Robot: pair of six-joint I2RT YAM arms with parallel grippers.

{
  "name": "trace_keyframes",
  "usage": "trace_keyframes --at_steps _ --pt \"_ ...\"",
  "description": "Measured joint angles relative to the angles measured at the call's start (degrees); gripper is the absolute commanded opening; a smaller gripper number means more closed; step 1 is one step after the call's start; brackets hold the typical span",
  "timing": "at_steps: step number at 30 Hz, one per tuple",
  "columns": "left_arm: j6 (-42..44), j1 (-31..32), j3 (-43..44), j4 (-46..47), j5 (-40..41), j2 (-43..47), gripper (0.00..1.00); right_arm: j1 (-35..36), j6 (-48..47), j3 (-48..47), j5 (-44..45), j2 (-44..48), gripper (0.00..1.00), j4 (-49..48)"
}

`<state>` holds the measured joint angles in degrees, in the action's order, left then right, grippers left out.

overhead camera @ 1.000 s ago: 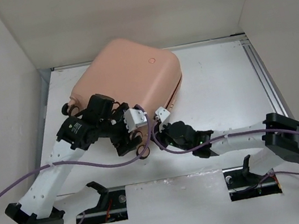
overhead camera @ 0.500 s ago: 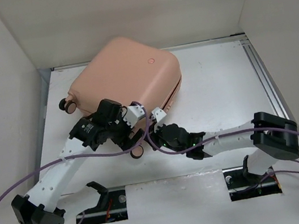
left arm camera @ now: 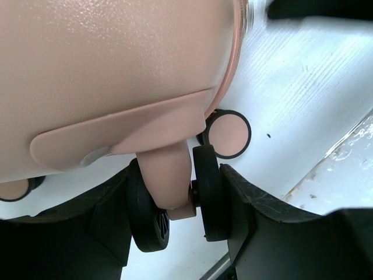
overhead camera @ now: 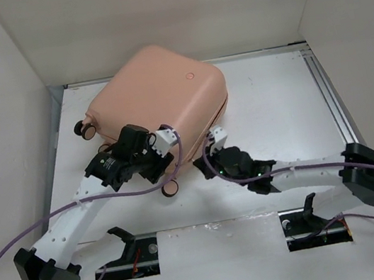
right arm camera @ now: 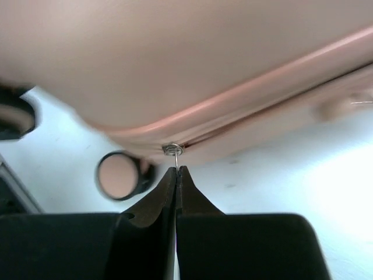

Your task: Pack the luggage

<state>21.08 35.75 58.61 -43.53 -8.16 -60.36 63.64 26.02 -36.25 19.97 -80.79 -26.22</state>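
The left tool (overhead camera: 154, 168) sits at the near left corner of the luggage (overhead camera: 158, 94). This peach-pink hard-shell case lies shut on the white desk (overhead camera: 275, 111), toward the far left, so nothing inside it shows. The left arm bends in from the near left. The right tool (overhead camera: 206, 155) meets the case's near edge, its arm stretched low from the right. A small round mark (overhead camera: 190, 76) on the shell is too small to read.

Left wrist view: the fingers (left arm camera: 250, 216) are grasping a twin caster wheel (left arm camera: 207, 198), one finger against each side.

Right wrist view: the tool is clenched, its tips just under a small metal ring (right arm camera: 172, 150) on the case's seam. Whether they pinch it, I cannot tell.
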Motion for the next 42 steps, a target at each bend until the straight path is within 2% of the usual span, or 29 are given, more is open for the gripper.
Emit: trace_keyframes --at_steps 5,9,14,17,18,19,21,23,24,29,34,37,42 --pt "2.78 -0.24 -1.55 0.5 0.35 3.13 0.0 -10.75 -2.16 3.32 -1.62 9.86 0.0 3.45" --pt "7.04 -1.03 -2.32 -0.79 2.34 4.76 0.0 -26.77 -9.03 3.13 -0.07 12.94 0.0 5.31" --pt "10.51 -1.25 -3.74 -0.5 4.17 6.95 0.0 -44.63 -16.22 -1.64 -6.62 5.88 0.0 6.49" --pt "12.2 -1.25 -4.17 -0.59 4.96 8.0 0.0 -50.58 -19.85 -7.08 -11.69 -0.15 0.0 7.37" --pt "12.39 -1.27 -4.17 -0.68 4.96 8.04 0.0 -50.71 -21.33 -8.39 -13.53 -1.07 0.06 7.54" --pt "12.55 -1.36 -4.15 -0.74 4.81 8.04 0.0 -49.88 -22.62 -9.11 -15.39 -1.18 0.18 7.58" --pt "12.57 -1.38 -4.13 -0.76 4.57 8.02 0.0 -46.77 -24.74 -9.16 -19.28 0.13 0.53 7.52" --pt "12.41 -1.46 -3.8 -0.96 4.31 7.67 0.0 -42.07 -26.71 -7.67 -24.48 2.75 0.62 6.19" --pt "12.31 -1.51 -3.61 -1.11 4.2 7.41 0.0 -39.28 -27.8 -6.12 -26.32 4.52 0.69 5.25" --pt "11.63 -1.7 -2.8 -1.9 3.87 6.32 0.0 -23.52 -28.92 -1.09 -30.01 8.68 0.71 4.2" --pt "11.17 -1.73 -1.4 -3.21 3.76 4.92 0.0 -10.82 -24.26 -0.5 -23.91 4.46 0.72 1.7" --pt "10.82 -1.73 -0.66 -3.96 3.72 4.24 0.0 -7.13 -22.12 -0.85 -20.76 -0.66 0.72 0.09" --pt "10.36 -1.73 -0.39 -4.26 3.69 3.93 0.0 -6.6 -19.02 -2.69 -16.65 -8.11 0.72 0.07"
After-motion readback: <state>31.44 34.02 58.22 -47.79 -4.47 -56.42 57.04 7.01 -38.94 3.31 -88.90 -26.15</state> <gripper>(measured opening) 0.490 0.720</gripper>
